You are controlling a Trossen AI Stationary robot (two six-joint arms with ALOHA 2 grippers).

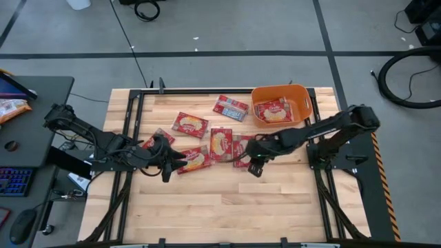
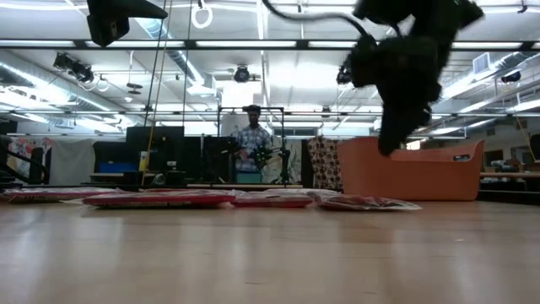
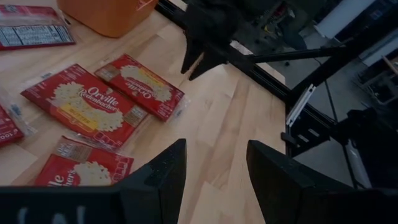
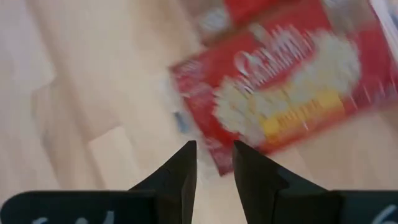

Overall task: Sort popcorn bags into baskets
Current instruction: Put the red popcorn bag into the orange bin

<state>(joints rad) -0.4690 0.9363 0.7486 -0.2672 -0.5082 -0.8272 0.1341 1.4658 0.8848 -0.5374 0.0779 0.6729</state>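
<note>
Several red popcorn bags lie flat on the wooden table: one (image 1: 189, 124) toward the far side, one (image 1: 220, 143) in the middle, one (image 1: 193, 160) by my left gripper, and a bluish one (image 1: 231, 107) near the tub. The orange tub (image 1: 280, 103) stands at the far right with bags (image 1: 273, 110) inside. My left gripper (image 1: 165, 162) (image 3: 214, 168) is open, just left of the near bag (image 3: 81, 168). My right gripper (image 1: 253, 162) (image 4: 214, 158) hangs above the table (image 2: 396, 127), open by a narrow gap, over the near edge of a bag (image 4: 280, 93).
A black frame rail (image 1: 131, 124) runs along the table's left side and another (image 1: 320, 158) along its right. Bare wood (image 1: 227, 207) fills the near half of the table. A desk with a keyboard (image 1: 14, 180) stands to the left. A person (image 2: 251, 139) stands far behind.
</note>
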